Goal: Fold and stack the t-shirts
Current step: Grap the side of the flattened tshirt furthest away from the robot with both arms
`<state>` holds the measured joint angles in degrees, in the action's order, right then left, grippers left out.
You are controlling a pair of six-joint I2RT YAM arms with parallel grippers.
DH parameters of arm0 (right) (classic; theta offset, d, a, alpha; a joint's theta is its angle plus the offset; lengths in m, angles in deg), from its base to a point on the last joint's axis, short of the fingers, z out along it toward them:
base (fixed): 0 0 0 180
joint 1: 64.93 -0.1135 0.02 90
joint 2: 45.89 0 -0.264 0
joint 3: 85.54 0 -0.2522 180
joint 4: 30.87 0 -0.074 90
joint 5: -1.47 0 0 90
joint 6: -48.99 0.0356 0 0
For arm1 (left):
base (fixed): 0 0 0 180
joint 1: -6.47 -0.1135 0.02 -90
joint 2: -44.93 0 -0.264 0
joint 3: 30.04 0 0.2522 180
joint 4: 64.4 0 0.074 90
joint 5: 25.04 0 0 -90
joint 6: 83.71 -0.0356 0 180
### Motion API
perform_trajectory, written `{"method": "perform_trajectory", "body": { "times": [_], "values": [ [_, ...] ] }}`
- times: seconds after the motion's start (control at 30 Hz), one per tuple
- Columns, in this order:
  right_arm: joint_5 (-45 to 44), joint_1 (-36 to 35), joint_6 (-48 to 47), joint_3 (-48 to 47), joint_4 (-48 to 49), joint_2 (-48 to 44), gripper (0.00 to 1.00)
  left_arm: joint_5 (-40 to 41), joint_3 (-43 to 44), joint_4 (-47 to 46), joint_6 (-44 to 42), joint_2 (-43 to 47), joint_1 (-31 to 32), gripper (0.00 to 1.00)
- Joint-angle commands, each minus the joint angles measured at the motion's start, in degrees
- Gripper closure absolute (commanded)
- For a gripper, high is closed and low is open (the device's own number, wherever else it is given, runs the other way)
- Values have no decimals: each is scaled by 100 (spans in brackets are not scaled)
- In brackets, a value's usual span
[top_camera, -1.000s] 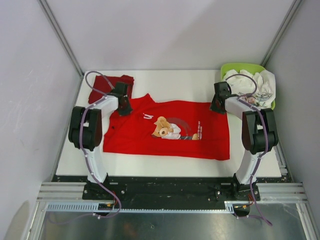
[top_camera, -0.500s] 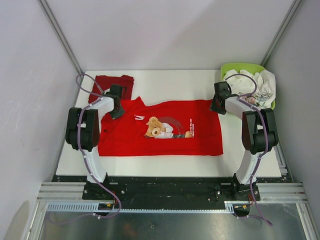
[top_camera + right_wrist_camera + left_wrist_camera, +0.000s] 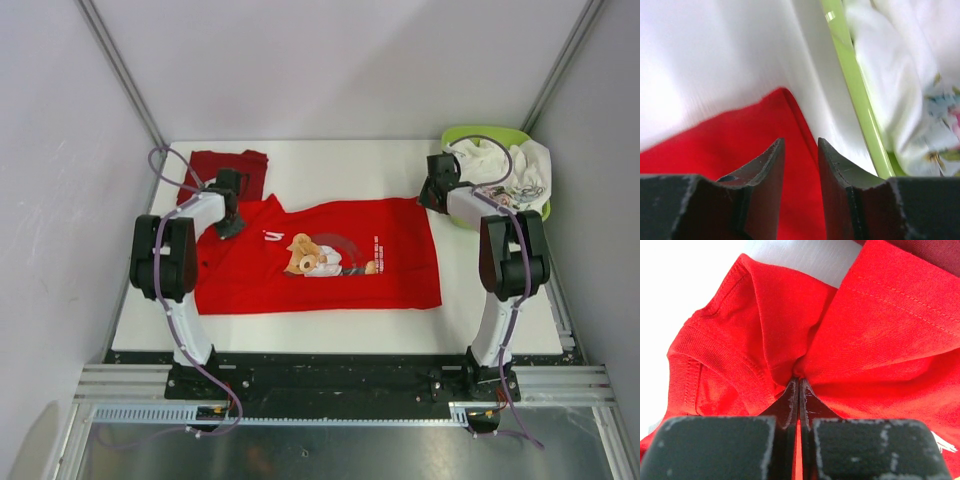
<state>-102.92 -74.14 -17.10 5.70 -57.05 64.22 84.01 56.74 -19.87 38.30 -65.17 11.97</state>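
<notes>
The bright red t-shirt (image 3: 330,285) with the cartoon bear lies spread flat across the white table. My left gripper (image 3: 230,226) is shut on a bunched fold of the shirt near its collar and left shoulder. The wrist view shows the jaws pressed together on the red cloth (image 3: 799,381). My right gripper (image 3: 429,203) is open and empty, just over the shirt's far right corner (image 3: 765,130). The plain darker red t-shirt (image 3: 222,168) lies folded at the back left, and an edge of it shows in the left wrist view (image 3: 925,251).
The lime-green basket (image 3: 480,133) stands at the back right, filled with white patterned cloth (image 3: 505,170), right beside my right gripper. Its rim (image 3: 855,90) and the cloth (image 3: 900,65) show in the right wrist view. Bare table (image 3: 340,170) lies behind the shirt.
The bright red shirt has slid to the left with my left gripper. My right gripper has shifted slightly back toward the basket, and the shirt's right edge has drawn away to the left.
</notes>
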Motion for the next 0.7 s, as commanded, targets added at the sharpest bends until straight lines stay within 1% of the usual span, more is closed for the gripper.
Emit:
{"method": "perform_trajectory", "body": {
  "times": [0.0, 0.13, 0.33, 0.67],
  "values": [
    [-256, -19, 60, -640, 354, 375, 64, -29, 233, 247, -92, 71, 26, 100],
    [-282, -65, 101, -993, 358, 669, 65, -65, 311, 255, -99, 73, 38, 100],
    [-426, -114, 202, -1768, -172, 1245, 69, -54, 368, 263, -156, 69, 48, 100],
    [-642, -142, 272, -2130, -629, 1552, 70, -40, 395, 259, -179, 34, 48, 100]
  ]
}}
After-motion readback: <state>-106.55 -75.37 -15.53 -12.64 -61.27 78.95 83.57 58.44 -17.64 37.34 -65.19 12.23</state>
